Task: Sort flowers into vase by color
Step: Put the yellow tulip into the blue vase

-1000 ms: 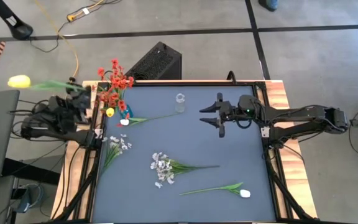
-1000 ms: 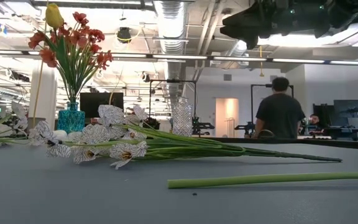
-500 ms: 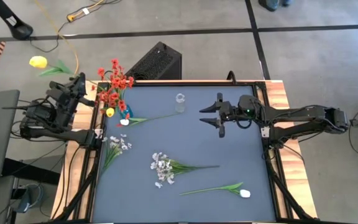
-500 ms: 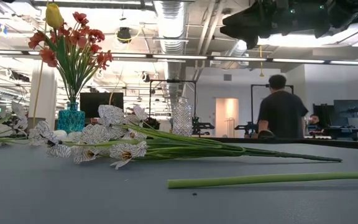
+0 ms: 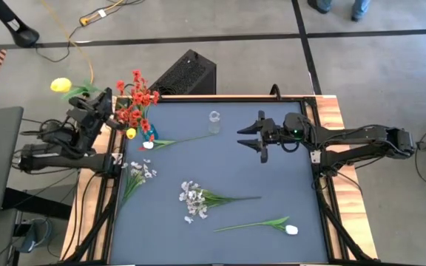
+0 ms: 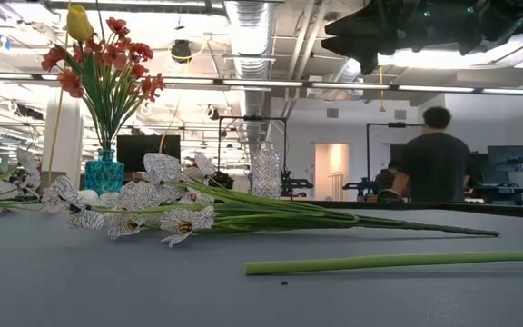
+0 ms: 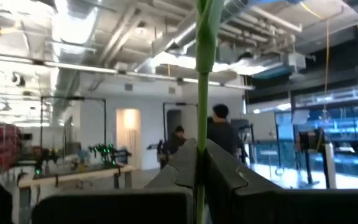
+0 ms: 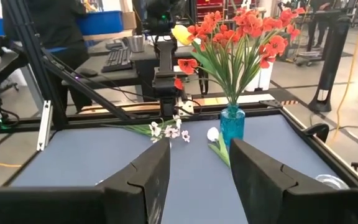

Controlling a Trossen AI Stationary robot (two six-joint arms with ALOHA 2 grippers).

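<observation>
Two arms flank the dark table, and the sorting looks, by my judgement, only partly done: the red blossom clusters already stand in the teal vase at the far left corner, while several stems lie loose on the table. Largest of these is the spray of small white blossoms near the middle, with a second white spray by the left edge; a white tulip lies at the near right, another white tulip lies just beside the teal vase, and a yellow tulip stands in that vase among the red flowers. A clear glass vase stands empty of flowers at the far centre, so the white stems and the other yellow one probably have yet to be placed. The left gripper is raised beside the far left corner of the table, clenched on the green stem of a yellow tulip, whose bud sticks out to the left beyond the table; the left wrist view shows its fingers pressed against the stem. The right gripper waits over the far right part of the table, fingers partly open and holding nothing.
</observation>
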